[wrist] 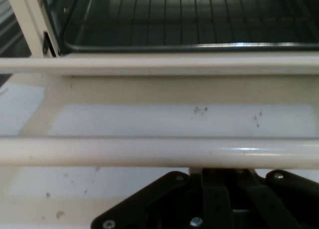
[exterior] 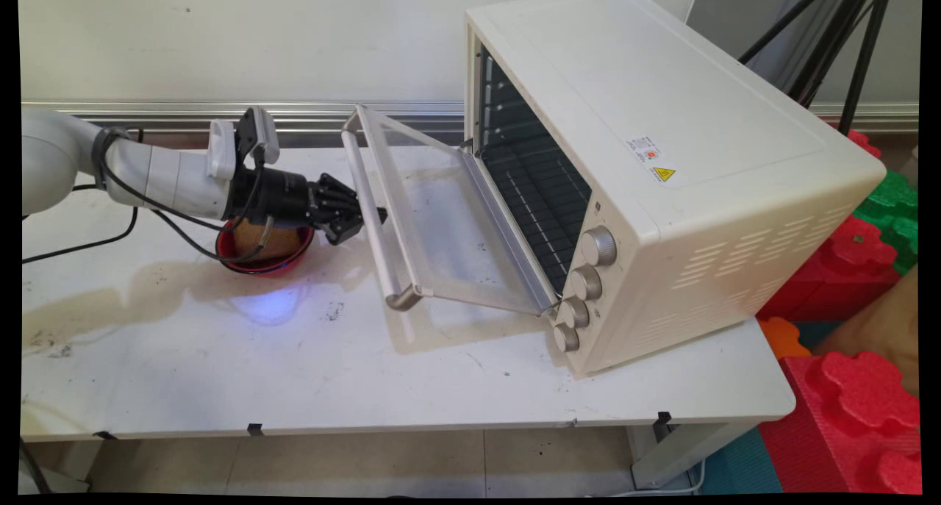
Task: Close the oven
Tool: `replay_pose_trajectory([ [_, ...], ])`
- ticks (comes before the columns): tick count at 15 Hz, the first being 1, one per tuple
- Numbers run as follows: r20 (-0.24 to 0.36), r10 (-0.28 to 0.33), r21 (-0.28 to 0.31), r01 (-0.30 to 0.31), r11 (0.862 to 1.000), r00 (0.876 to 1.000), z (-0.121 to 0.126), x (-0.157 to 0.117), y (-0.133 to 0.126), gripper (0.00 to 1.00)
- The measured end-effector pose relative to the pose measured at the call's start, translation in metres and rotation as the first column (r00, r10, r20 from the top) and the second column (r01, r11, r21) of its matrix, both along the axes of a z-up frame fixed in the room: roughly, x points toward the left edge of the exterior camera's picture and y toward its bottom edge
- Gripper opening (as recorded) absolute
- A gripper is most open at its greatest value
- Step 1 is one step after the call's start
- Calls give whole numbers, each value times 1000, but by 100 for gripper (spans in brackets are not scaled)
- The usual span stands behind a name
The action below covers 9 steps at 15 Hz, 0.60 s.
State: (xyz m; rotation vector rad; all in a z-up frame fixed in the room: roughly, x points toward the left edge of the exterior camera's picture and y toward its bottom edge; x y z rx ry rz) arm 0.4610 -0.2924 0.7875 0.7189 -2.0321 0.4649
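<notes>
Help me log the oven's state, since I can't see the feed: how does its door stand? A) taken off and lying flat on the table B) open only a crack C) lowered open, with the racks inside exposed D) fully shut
C: the oven door hangs down from the oven, and the dark wire racks inside show.

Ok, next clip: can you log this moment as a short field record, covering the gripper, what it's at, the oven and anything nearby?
gripper: black two-finger gripper at the door handle, jaws shut
handle: cream tubular bar along the door's outer edge
oven: cream toaster oven, four metal knobs, wire rack inside
door: glass-paned door swung down, partly open
nearby: red bowl with brown contents, under the wrist
surface: white table, stained
</notes>
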Motion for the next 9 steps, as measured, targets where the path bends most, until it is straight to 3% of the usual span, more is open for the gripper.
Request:
replay_pose_trajectory([
  [9, -45, 1, -28, -2, 1000, 999, 18, -15, -12, 0],
])
